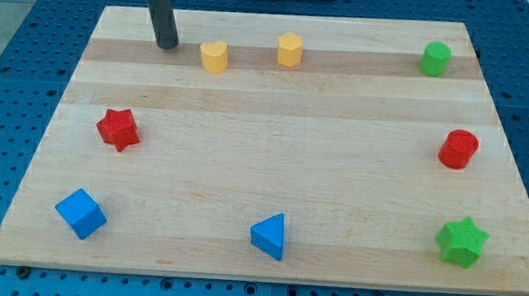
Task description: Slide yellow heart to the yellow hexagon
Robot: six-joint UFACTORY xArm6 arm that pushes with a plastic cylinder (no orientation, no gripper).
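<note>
The yellow heart (214,57) lies near the view's top, left of centre. The yellow hexagon (290,50) stands to its right, a clear gap between them. My tip (167,44) rests on the board just left of the yellow heart, a small gap between them.
A wooden board (274,149) carries the blocks. A red star (118,128) is at the left, a blue cube (81,214) at the bottom left, a blue triangle (270,235) at the bottom centre. A green cylinder (434,59), a red cylinder (458,148) and a green star (462,241) line the right side.
</note>
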